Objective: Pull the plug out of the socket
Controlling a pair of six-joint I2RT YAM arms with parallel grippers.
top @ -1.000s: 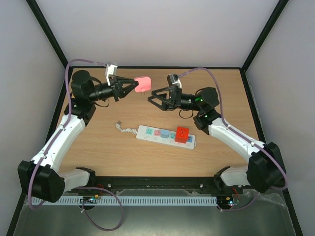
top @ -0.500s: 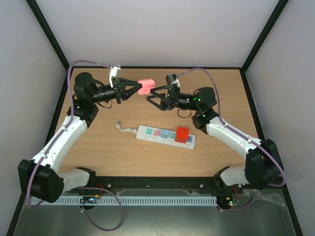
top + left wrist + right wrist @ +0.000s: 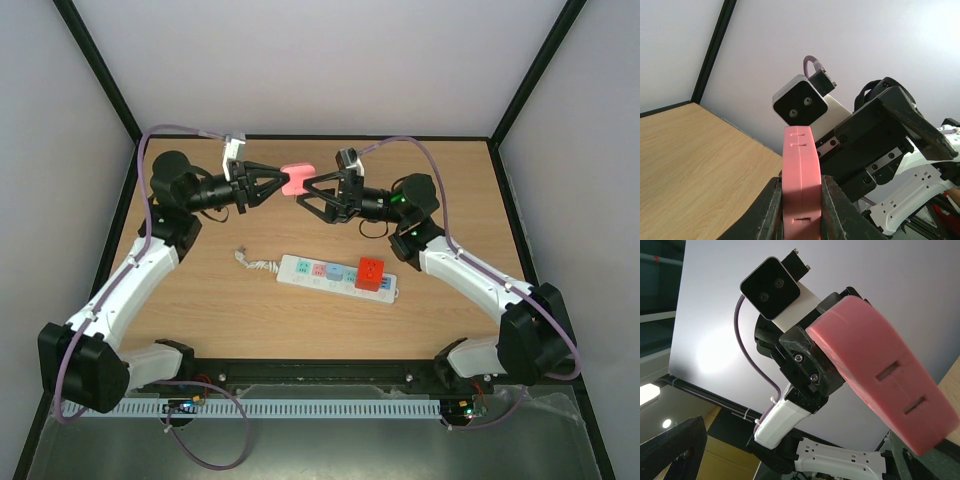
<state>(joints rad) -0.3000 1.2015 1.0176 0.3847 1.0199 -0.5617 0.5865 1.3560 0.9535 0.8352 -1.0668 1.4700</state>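
The socket (image 3: pixel 318 270), a long white power strip with pastel outlet faces, lies on the wooden table. A red cube plug (image 3: pixel 370 272) sits in it near its right end. My left gripper (image 3: pixel 281 180) is shut on a flat pink plug (image 3: pixel 296 178) and holds it in the air above the table's far middle. In the left wrist view the pink plug (image 3: pixel 800 165) stands clamped between both fingers (image 3: pixel 767 210). My right gripper (image 3: pixel 308 190) is open, facing the left one, its jaws at the pink plug's free end. The right wrist view shows that plug (image 3: pixel 880 375) close up.
A short frayed cord stub (image 3: pixel 250 261) lies at the strip's left end. Black frame posts and white walls close in the table on the left, right and back. Both arms meet over the far middle.
My left gripper has carried the pink plug to the right, towards the right gripper. The right gripper has shifted slightly left and up to meet it. The strip and red plug have not moved.
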